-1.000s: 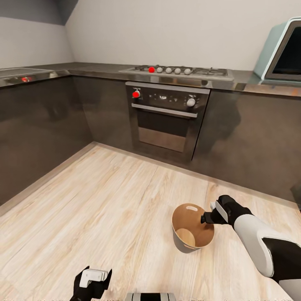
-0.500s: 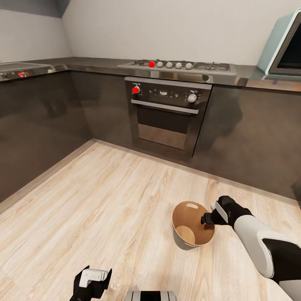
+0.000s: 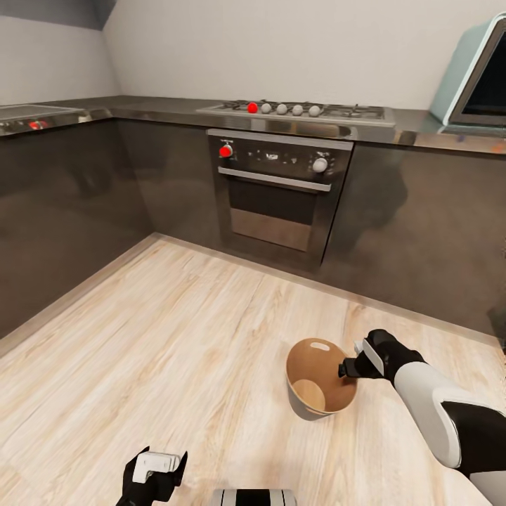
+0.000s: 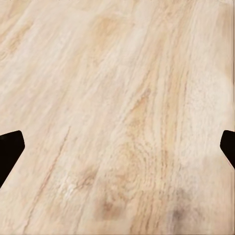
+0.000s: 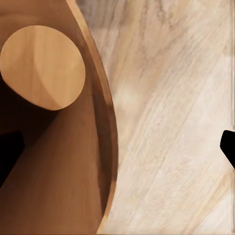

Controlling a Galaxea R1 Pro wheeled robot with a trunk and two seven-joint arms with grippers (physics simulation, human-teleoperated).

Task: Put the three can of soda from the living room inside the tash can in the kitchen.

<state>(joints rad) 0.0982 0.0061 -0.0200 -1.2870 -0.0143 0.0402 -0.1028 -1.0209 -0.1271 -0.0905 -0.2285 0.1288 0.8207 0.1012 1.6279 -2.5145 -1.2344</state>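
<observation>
Here, in the kitchen, the right claw (image 3: 346,368) hangs at the rim of the tash can (image 3: 318,379).

From the head view, the bucket stands upright on the pale wood floor (image 3: 176,337) before the steel oven (image 3: 277,200), its brown inside bare, no soda can in it; the left claw (image 3: 156,467) hangs low over the floor, well apart. In the left wrist view, both dark fingertips (image 4: 10,149) sit spread at the frame's edges with nothing between. In the right wrist view, the fingertips (image 5: 229,144) are likewise parted and empty, straddling the bucket's rim (image 5: 110,147) above its round base (image 5: 43,66). The bucket looks light, stiff and easily tipped; its rim or handle slot (image 3: 321,346) would be the place to hold.
</observation>
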